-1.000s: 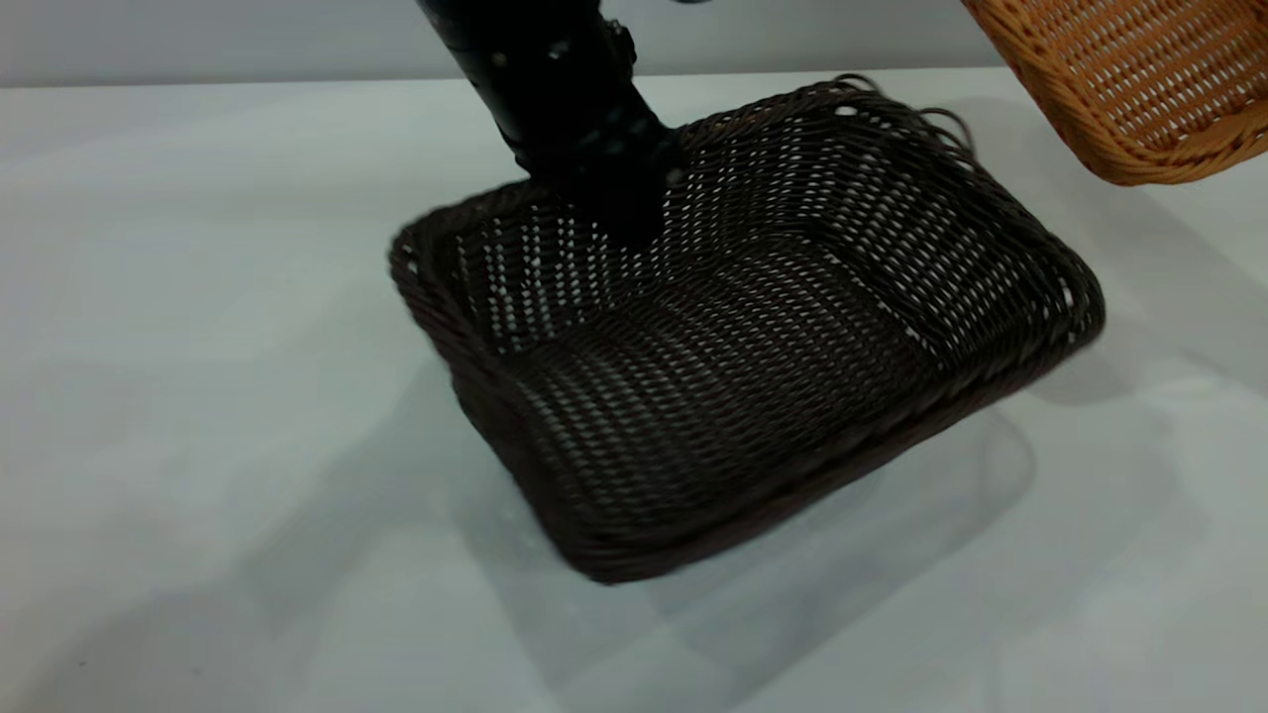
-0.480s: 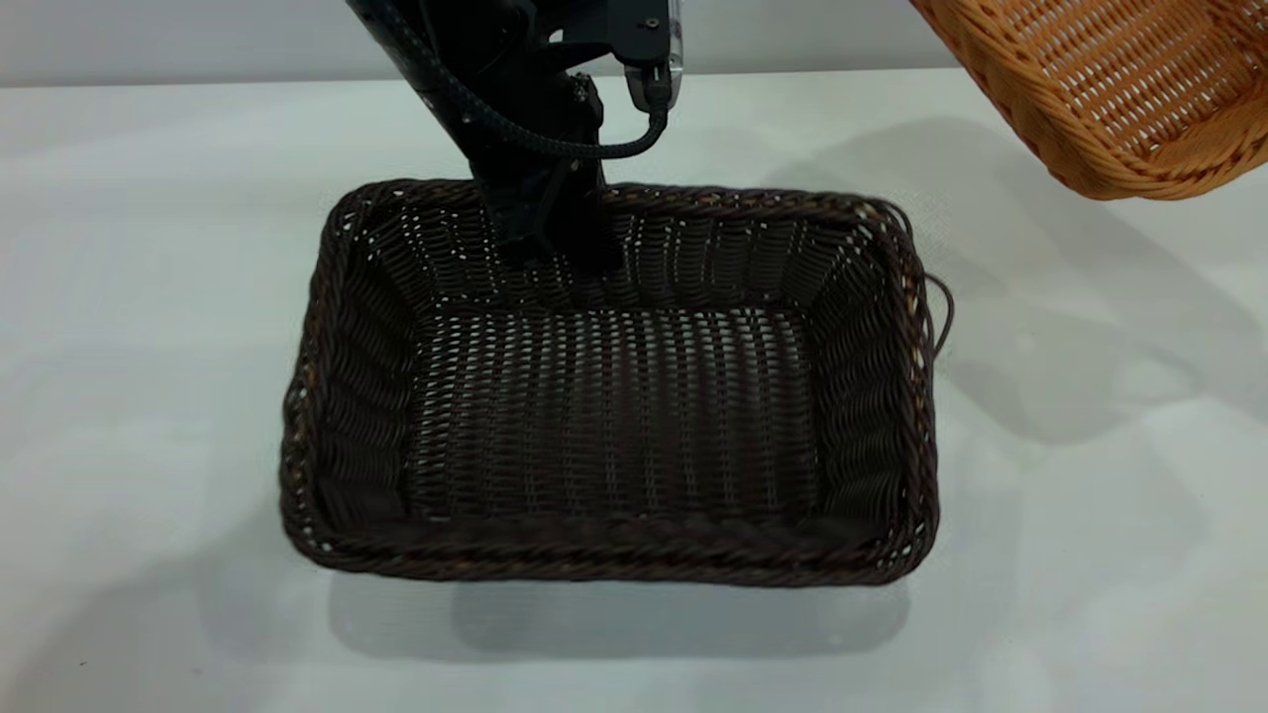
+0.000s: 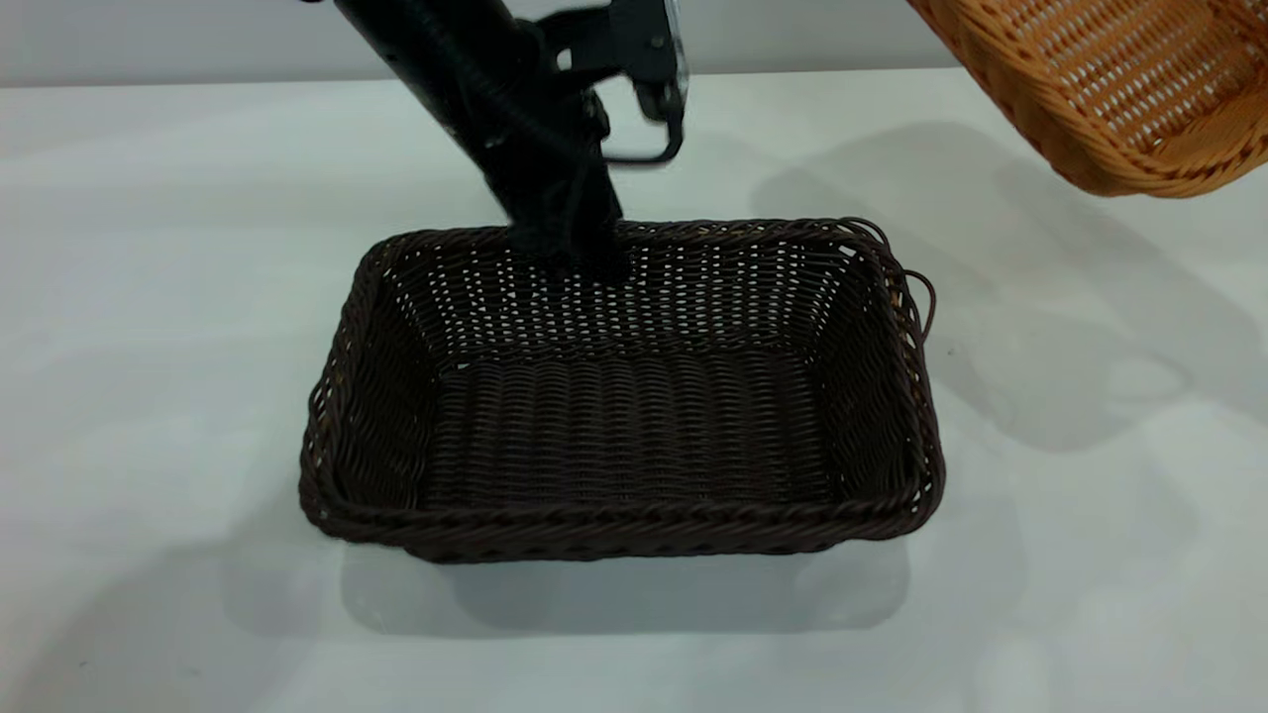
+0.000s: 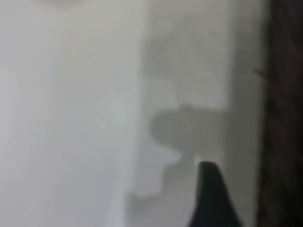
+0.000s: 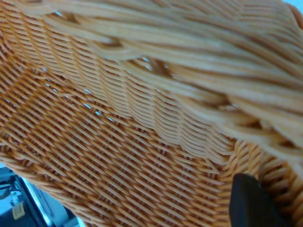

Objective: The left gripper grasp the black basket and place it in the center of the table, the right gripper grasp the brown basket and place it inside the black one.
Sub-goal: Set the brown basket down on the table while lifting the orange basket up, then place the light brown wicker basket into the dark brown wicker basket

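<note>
The black basket (image 3: pixel 624 426) sits flat on the table (image 3: pixel 149 297), near its middle. My left gripper (image 3: pixel 575 253) reaches down at the basket's far rim. In the left wrist view one of its fingers (image 4: pixel 213 198) stands apart from the dark basket wall (image 4: pixel 284 118), with a strip of table between them, so it looks open. The brown basket (image 3: pixel 1109 89) hangs tilted in the air at the far right. It fills the right wrist view (image 5: pixel 118 142), where one finger (image 5: pixel 251 203) of my right gripper lies against the weave under the rim. The right arm is out of the exterior view.
The white tabletop runs all round the black basket. The brown basket casts a shadow (image 3: pixel 1040 297) on the table to the right of the black one. A grey wall (image 3: pixel 149 40) runs behind the table's far edge.
The black basket was swung round, then lowered from a tilt until it lay flat on the table. The left gripper came down with it. The brown basket stayed high at the right.
</note>
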`<state>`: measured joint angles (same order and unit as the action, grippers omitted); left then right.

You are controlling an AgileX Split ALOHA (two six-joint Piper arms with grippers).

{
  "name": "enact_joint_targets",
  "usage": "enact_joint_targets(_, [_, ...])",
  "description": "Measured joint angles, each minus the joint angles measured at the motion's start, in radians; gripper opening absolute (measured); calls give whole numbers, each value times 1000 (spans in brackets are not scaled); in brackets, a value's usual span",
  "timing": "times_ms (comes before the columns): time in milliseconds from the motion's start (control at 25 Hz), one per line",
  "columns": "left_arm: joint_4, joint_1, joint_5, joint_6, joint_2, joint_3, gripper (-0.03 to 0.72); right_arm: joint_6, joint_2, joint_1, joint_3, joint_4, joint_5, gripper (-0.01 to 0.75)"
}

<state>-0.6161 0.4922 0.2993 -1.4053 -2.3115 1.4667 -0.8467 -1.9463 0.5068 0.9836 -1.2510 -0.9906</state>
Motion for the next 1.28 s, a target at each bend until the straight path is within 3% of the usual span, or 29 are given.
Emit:
enact_joint_targets(120, [-26, -8, -35, 149, 26, 0, 508, 25, 47, -1, 0, 45, -8, 77])
enact_joint_targets(280, [-32, -76, 4, 349, 139, 1, 523, 121, 112, -54, 0, 179, -9, 77])
enact_joint_targets(440, [-33, -195, 116, 491, 244, 5, 525, 242, 159, -188, 0, 329, -28, 77])
enact_joint_targets(640, [-32, -336, 221, 511, 296, 7, 526, 368, 170, -391, 0, 397, -31, 77])
enact_joint_targets(800, [-29, -408, 244, 513, 297, 7, 527, 471, 171, -547, 0, 440, 10, 77])
enact_joint_targets(1000, [-29, -433, 274, 514, 297, 7, 527, 546, 155, -679, 28, 538, 83, 77])
enact_joint_targets(1280, [-29, -433, 306, 514, 297, 7, 527, 625, 28, -733, 167, 644, 21, 77])
